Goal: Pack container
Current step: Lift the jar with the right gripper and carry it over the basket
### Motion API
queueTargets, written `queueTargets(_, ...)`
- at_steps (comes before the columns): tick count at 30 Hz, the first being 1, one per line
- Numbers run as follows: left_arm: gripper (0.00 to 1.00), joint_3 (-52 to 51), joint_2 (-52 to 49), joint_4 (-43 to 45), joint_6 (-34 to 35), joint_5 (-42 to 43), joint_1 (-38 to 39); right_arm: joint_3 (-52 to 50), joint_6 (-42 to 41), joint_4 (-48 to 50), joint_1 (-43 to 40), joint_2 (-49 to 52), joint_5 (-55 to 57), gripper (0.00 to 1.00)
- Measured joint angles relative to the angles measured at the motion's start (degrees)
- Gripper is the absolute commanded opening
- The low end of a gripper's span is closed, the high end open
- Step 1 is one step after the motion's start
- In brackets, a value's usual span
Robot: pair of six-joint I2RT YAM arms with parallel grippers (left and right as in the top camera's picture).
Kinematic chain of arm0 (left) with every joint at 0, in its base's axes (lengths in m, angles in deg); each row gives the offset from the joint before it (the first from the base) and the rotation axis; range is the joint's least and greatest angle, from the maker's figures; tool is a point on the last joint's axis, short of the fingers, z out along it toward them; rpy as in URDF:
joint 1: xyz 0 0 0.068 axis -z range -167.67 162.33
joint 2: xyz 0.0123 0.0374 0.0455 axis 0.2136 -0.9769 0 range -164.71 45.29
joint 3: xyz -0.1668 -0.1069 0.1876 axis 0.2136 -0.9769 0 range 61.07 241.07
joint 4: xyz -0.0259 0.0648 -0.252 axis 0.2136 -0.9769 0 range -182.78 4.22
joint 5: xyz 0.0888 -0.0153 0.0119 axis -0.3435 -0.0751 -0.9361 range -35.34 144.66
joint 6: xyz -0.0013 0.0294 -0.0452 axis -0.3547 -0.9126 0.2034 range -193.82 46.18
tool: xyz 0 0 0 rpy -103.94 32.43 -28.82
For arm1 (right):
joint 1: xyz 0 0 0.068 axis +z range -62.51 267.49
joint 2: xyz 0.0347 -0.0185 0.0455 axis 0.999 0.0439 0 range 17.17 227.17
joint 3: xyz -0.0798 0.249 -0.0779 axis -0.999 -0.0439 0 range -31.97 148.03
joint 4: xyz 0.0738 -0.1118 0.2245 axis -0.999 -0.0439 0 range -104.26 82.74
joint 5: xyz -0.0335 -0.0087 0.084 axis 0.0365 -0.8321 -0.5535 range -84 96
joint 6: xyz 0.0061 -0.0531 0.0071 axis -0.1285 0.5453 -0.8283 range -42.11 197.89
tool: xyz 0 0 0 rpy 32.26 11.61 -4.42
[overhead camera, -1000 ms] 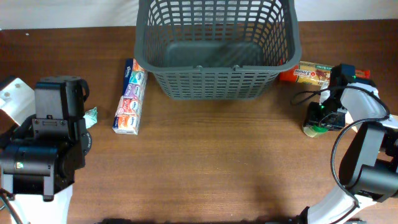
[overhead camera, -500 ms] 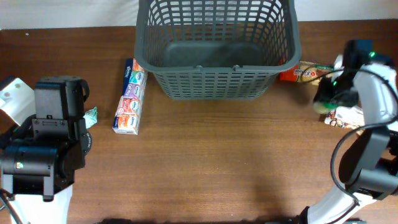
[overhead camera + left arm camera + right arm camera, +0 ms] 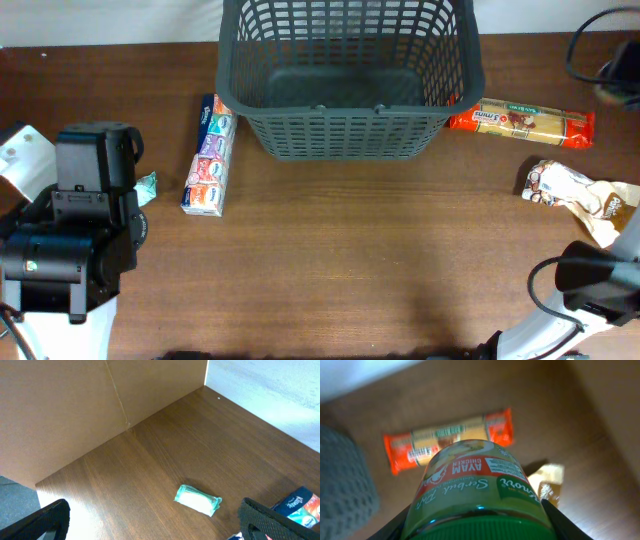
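1. Left gripper (image 3: pixel 154 512): the jaws are spread wide and hold nothing. The arm sits at the lower left of the overhead view.
2. Small green-and-white sachet (image 3: pixel 147 186): lies on the wooden table (image 3: pixel 330 260), just beside the left arm.
3. Multipack of tissue packets (image 3: pixel 208 155): lies lengthwise near the container's left wall, outside it.
4. Container (image 3: pixel 350 135): a dark grey slotted basket at upper centre. Its floor shows bare, with nothing inside.
5. Long orange-ended packet (image 3: pixel 520 120): lies close against the container's right corner, on the table.
6. Crumpled snack bag (image 3: pixel 575 190): lies at the right edge, apart from the orange-ended packet.
7. Right gripper (image 3: pixel 477 527): pinches a green-lidded jar (image 3: pixel 475 487) with a chicken label, held in the air above the orange-ended packet. In the overhead view the arm is a blur at the upper right corner.
8. Progress: packing looks barely begun. The jar is lifted but not delivered, and four items are left on the table.
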Motion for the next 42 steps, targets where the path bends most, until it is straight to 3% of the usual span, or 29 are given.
queueTargets(9,0.99,0.0,0.0,0.0,0.0,0.0,0.0,16.0,-1.5,4.1,7.8,-1.1,-14.7,0.04)
queueTargets(21,0.99,0.0,0.0,0.0,0.0,0.0,0.0,16.5,-2.6,16.0,29.6,2.2,-18.4,0.04)
queueTargets(42,0.99,0.0,0.0,0.0,0.0,0.0,0.0,15.0,-2.3,6.9,31.7,28.9,-15.3,0.04)
